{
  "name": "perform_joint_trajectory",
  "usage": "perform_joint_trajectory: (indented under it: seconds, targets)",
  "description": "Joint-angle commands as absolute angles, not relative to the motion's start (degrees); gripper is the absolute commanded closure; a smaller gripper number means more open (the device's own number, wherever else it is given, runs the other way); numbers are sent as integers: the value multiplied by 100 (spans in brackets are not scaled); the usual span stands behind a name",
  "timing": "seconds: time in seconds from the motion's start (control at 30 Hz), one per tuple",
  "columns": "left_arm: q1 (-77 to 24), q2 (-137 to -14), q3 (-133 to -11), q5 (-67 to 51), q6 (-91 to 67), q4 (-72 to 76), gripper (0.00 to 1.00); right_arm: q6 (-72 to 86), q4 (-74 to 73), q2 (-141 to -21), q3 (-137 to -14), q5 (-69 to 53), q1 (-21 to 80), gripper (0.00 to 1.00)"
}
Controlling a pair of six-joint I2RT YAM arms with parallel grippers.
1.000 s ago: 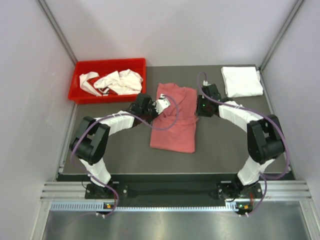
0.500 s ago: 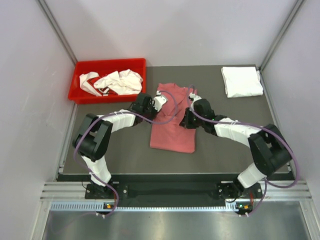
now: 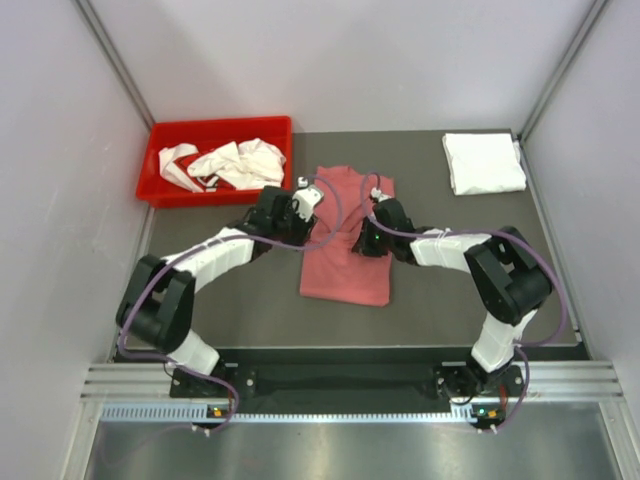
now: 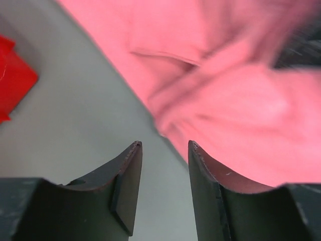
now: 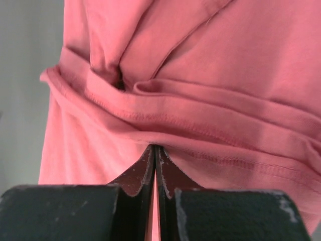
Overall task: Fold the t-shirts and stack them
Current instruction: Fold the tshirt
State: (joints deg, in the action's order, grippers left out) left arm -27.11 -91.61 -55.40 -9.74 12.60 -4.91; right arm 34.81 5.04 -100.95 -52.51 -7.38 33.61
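While open, left gripper [image 4: 164, 150] beside shirt [image 4: 241, 105].

Lying on the dark table [image 3: 440, 300]: red bin [image 3: 150, 180] at far left, pink t-shirt [image 3: 345, 275] mid-table, folded white t-shirt [image 3: 483, 163] at far right.

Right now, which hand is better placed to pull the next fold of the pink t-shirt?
Probably right: the right hand is shut on a folded edge of the pink t-shirt, while the left hand is open beside its edge, gripping nothing.
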Motion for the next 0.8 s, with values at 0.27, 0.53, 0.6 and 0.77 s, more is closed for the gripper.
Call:
perform_joint_trajectory:
  seconds: [0.27,0.53,0.6,0.77]
  targets:
    - [-4165,-8534,-3965,-995,3532,-959,23,4034,738,-10564,-5879,-211,3366,100]
    - [-4473,-8622,-3569,-246,3797,-377,35,4307,818,-10766,-6134,-18,3138,100]
    - [-4596,-8508,-3463,-499,3981,-597,38,4307,721,-10907,-6336,139,3085,100]
    - [-4632,-8227,-3339,-554,4104,-966,35,4105,326,-10978,-6889,290,2892,100]
